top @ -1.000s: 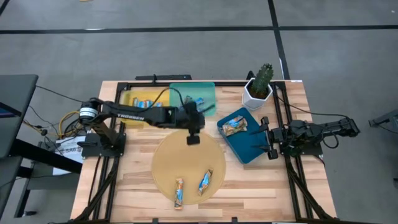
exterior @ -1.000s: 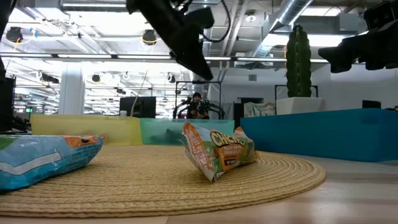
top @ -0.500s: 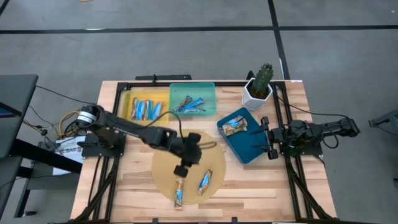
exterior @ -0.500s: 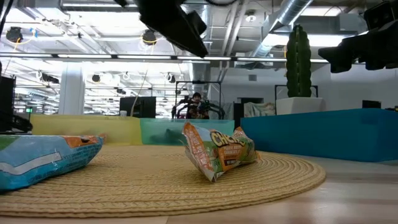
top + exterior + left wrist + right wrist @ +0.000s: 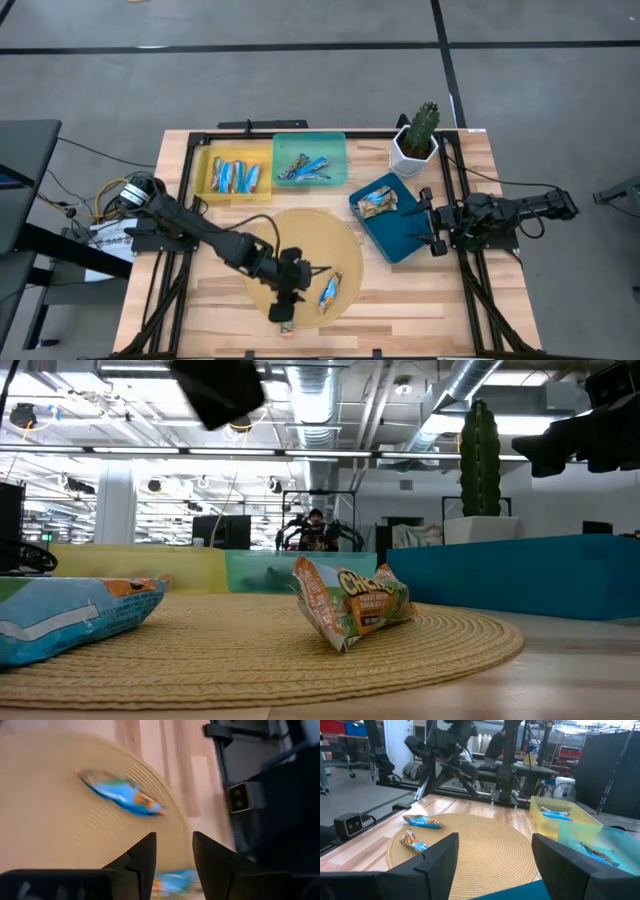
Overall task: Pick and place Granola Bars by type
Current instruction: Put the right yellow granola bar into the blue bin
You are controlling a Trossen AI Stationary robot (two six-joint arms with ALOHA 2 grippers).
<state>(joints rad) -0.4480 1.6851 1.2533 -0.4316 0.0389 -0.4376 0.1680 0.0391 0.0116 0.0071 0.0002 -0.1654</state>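
Observation:
Two granola bars lie flat on the round woven mat (image 5: 300, 240): one in blue and orange (image 5: 330, 290), and one (image 5: 284, 320) at the mat's near edge. My left gripper (image 5: 287, 298) hovers open above that near bar. In the left wrist view this bar (image 5: 172, 882) shows between the fingers, and the other bar (image 5: 122, 795) lies farther off. Several more bars lie in the yellow tray (image 5: 205, 165) and the teal tray (image 5: 335, 145). One bar (image 5: 376, 201) lies in the dark blue tray (image 5: 400, 240). My right gripper (image 5: 431, 224) waits open beside the blue tray.
A cactus in a white pot (image 5: 415, 140) stands at the far right, behind the blue tray. The black frame rails (image 5: 455, 190) run along the table's sides. Bare mat lies between the two bars and the trays. In the low view the left gripper (image 5: 218, 388) hangs well above the mat.
My left gripper has swung from above the teal tray toward the table's near edge, across the mat, and now stands over the bar at the mat's near edge. The bars and trays have not moved.

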